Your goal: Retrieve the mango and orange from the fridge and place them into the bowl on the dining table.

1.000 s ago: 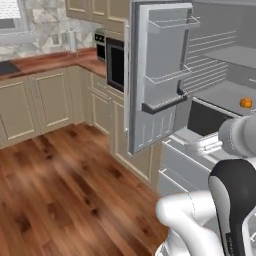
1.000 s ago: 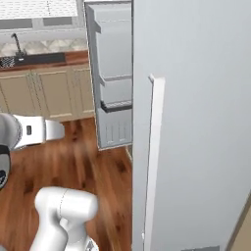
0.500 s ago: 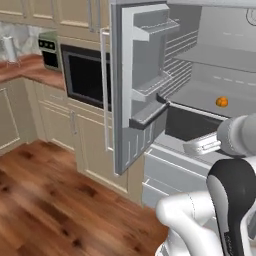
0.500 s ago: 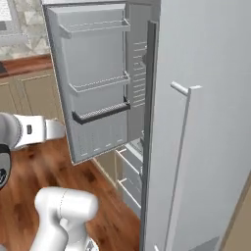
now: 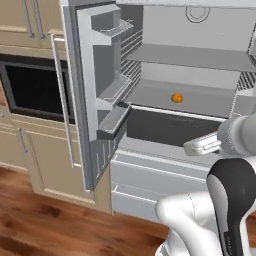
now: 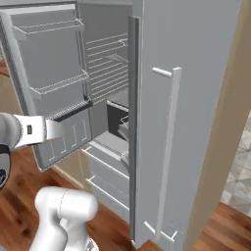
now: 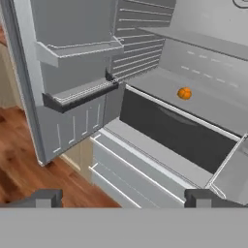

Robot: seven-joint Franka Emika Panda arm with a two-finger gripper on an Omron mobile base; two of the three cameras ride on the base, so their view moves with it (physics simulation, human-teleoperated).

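1 orange [image 7: 184, 93] is sitting on the fridge [image 7: 203, 63] shelf — ahead and above our gripper [image 7: 123, 197], well apart; we are holding its jaws wide, empty.

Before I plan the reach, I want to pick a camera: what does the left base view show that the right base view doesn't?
The left base view shows the orange on a fridge shelf, and the black-fronted microwave beside the fridge. The right base view shows the open right door's outer face and its bar handle. Both show the open left door with its shelves, and the drawers below.
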